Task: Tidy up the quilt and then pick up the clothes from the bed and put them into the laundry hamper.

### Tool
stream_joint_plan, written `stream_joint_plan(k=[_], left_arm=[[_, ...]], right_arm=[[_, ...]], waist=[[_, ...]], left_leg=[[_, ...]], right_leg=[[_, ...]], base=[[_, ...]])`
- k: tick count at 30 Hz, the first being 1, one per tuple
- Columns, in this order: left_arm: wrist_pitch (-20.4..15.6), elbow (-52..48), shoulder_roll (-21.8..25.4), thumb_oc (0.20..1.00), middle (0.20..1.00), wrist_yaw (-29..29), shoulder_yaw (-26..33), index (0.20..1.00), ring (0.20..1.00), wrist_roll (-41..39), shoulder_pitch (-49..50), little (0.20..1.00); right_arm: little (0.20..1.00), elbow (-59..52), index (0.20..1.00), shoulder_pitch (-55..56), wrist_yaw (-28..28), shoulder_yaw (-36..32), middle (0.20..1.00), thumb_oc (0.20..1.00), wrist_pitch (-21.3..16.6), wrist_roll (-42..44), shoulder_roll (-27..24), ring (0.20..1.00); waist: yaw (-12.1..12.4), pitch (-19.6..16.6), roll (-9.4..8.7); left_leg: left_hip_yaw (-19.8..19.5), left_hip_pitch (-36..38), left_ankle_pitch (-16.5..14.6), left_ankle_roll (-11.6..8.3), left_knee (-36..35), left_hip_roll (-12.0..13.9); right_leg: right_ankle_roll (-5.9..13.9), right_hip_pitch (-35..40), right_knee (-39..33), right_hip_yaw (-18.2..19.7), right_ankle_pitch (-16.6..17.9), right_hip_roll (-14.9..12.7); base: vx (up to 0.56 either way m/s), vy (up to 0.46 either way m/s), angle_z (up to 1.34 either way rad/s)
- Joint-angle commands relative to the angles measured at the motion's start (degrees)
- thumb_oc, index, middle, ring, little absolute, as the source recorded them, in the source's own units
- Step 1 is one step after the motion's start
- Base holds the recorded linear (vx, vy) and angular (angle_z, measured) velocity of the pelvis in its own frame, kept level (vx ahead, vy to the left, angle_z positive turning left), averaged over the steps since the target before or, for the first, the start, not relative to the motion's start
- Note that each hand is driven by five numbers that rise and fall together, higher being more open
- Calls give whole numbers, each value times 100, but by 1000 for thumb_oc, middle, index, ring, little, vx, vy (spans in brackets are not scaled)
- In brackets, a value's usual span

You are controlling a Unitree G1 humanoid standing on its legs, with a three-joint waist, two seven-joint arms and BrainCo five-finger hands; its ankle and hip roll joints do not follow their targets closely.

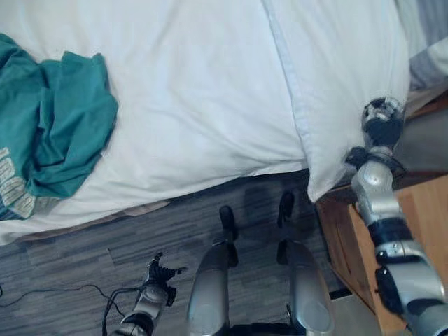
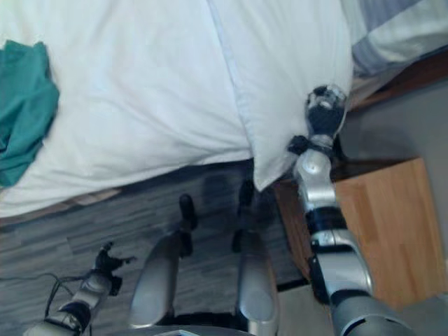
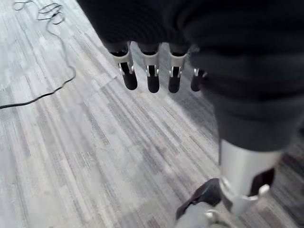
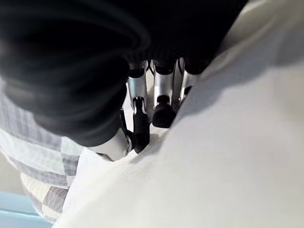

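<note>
1. Hanging low over the wood-look floor [image 3: 95, 156], the left hand [image 1: 159, 274] is idle, fingers [image 3: 153, 78] straight, holding nothing.
2. Right hand [image 2: 324, 112] is at the white quilt [image 1: 210, 91] edge by the nightstand [image 1: 413, 231], fingers curled into the fabric, prob. gripping to pull it flat.
3. Quilt's long axis runs w/ the bed edge; corner [image 1: 318, 189] droops floorward.
4. Teal garment [image 1: 56, 133] lies crumpled further left on the bed, not yet picked up.

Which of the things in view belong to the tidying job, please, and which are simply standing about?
Belonging to the job:
white quilt, right hand at its edge
teal clothes on the bed
left hand, low over the floor

Standing about:
wooden bedside cabinet
checked pillow
</note>
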Motion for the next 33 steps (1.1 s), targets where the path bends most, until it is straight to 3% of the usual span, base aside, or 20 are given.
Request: stream_joint_plan(k=[1,5,6,7,8,10,11,14,15,17,19,21,22,23,24,25,28,30,31,33], left_arm=[[-29,377,-53,1000,1000,233,-12,1000,1000,-61,-94,1000],[25,434,-75,1000,1000,198,-40,1000,1000,104,104,1000],[52,457,-88,1000,1000,198,-49,1000,1000,147,184,1000],[70,488,-99,1000,1000,196,-50,1000,1000,183,233,1000],[91,563,-121,1000,1000,189,-82,1000,1000,238,271,1000],[102,574,-103,1000,1000,185,-128,1000,1000,296,301,1000],[108,543,-81,1000,1000,139,-209,1000,1000,350,358,1000],[92,556,-122,1000,1000,108,-212,1000,1000,376,369,1000],[45,467,-218,1000,1000,97,-326,1000,1000,492,395,1000],[-52,334,-289,1000,1000,96,-327,1000,1000,417,274,1000],[-121,186,-315,1000,1000,83,-342,1000,1000,350,257,1000],[-112,152,-473,1000,1000,85,-338,1000,1000,429,541,1000],[-61,273,-561,1000,1000,151,-290,1000,1000,462,693,1000],[-62,274,-563,1000,1000,153,-291,1000,1000,462,699,1000],[-56,379,-611,1000,1000,238,-304,1000,1000,497,813,1000],[-22,384,-609,1000,1000,272,-338,1000,1000,588,834,1000],[61,544,-614,1000,1000,218,-357,1000,1000,693,877,1000],[86,534,-592,1000,1000,219,-386,1000,1000,708,721,1000],[76,567,-551,1000,1000,209,-376,1000,1000,711,784,1000],[71,560,-487,1000,1000,163,-300,1000,1000,666,814,1000]], right_arm=[[200,1200,200,1895,253,133,200,200,634,568,364,200],[200,2523,200,3008,789,399,200,200,1051,173,696,200],[316,2862,316,3103,888,446,316,316,1158,91,753,316],[931,3121,931,3124,955,472,931,931,1228,17,788,931],[1000,3466,1000,3107,1082,643,1000,1000,1367,-222,838,1000],[1000,3572,1000,3116,1130,791,1000,1000,1385,-372,862,1000],[1000,3601,1000,3201,1324,1136,1000,1000,1402,-672,921,1000],[1000,3579,1000,3211,1389,1233,1000,1000,1416,-781,909,1000],[1000,3472,1000,3156,1493,1529,1000,1000,1402,-1063,810,1000],[1000,3421,1000,2956,1590,1881,1000,1000,1425,-1602,585,1000],[1000,3371,1000,2792,1542,2026,1000,1000,1399,-1791,474,1000],[1000,3344,1000,2776,1578,2032,1000,1000,1460,-1871,515,1000],[1000,3238,1000,2804,1592,2011,1000,1000,1464,-1879,564,1000],[1000,3234,1000,2812,1591,2014,1000,1000,1466,-1879,562,1000],[1000,3143,1000,2941,1583,1915,1000,1000,1442,-1813,563,1000],[1000,3156,1000,3006,1576,1840,1000,1000,1465,-1762,555,1000],[1000,3188,1000,3248,1686,1553,1000,1000,1442,-1559,612,1000],[1000,3266,1000,3250,1684,1386,1000,1000,1558,-1491,667,1000],[1000,3278,1000,3225,1672,1366,1000,1000,1557,-1468,747,1000],[1000,3232,1000,3177,1693,1397,1000,1000,1533,-1372,865,1000]], waist=[[-289,-672,-17],[-491,-1307,-206],[-502,-1411,-212],[-491,-1510,-216],[-475,-1593,-216],[-486,-1629,-213],[-533,-1672,-164],[-508,-1719,-171],[-524,-1671,-161],[-424,-1518,-182],[-318,-1446,-158],[-249,-1574,-186],[-247,-1760,-277],[-246,-1744,-274],[-335,-1869,-319],[-368,-1930,-311],[-499,-2058,-120],[-535,-2100,-189],[-471,-2097,-229],[-390,-2064,-194]], left_leg=[[-199,272,-524,-256,4,175],[-129,996,-521,-142,-580,-26],[-134,1186,-511,-117,-739,-48],[-117,1359,-484,-91,-903,-67],[-99,1644,-431,-52,-1126,-71],[-131,1716,-363,-42,-1197,-56],[-213,1854,-344,7,-1298,-119],[-228,1872,-466,65,-1159,-250],[-371,1586,-620,35,-473,-474],[-369,979,-533,-383,638,-669],[-526,609,-147,-805,1036,-480],[-492,909,-528,-523,677,-29],[-602,1217,-517,-460,207,432],[-601,1259,-514,-467,179,438],[-751,1520,-237,-517,-279,1221],[-668,1513,-10,-521,-381,1519],[-256,1965,88,-721,-1195,1729],[-289,2044,-18,-766,-1354,1329],[-172,2054,-70,-735,-1321,1164],[24,2091,-100,-660,-1396,1062]], right_leg=[[606,282,633,-88,-1448,-632],[741,907,87,-178,-1141,-621],[782,1004,66,-172,-1091,-611],[824,1076,64,-168,-1065,-603],[897,1149,201,-189,-1083,-576],[851,1165,379,-82,-1221,-450],[746,1228,601,397,-1635,130],[681,1404,412,415,-1727,194],[492,1626,243,508,-1871,246],[349,1805,38,451,-1888,73],[292,1870,-167,327,-1843,-18],[374,1880,-173,255,-1804,-206],[471,1839,-90,218,-1769,-419],[468,1867,-88,215,-1780,-412],[630,1832,63,57,-1793,-802],[697,1782,101,-6,-1776,-964],[929,1806,334,-118,-1816,-1134],[1145,1865,454,-210,-967,-1607],[1122,1821,578,-499,-548,-1868],[917,1675,1040,-794,-854,-1848]], base=[[89,98,15],[148,152,5],[94,131,-13],[87,153,-17],[53,105,-24],[25,71,-26],[32,61,-13],[69,55,19],[20,69,47],[-152,117,109],[-228,148,67],[-55,327,36],[2,330,39],[-39,633,33],[-74,579,30],[-76,578,50],[28,518,78],[21,574,69],[-26,533,76],[-20,515,18]])
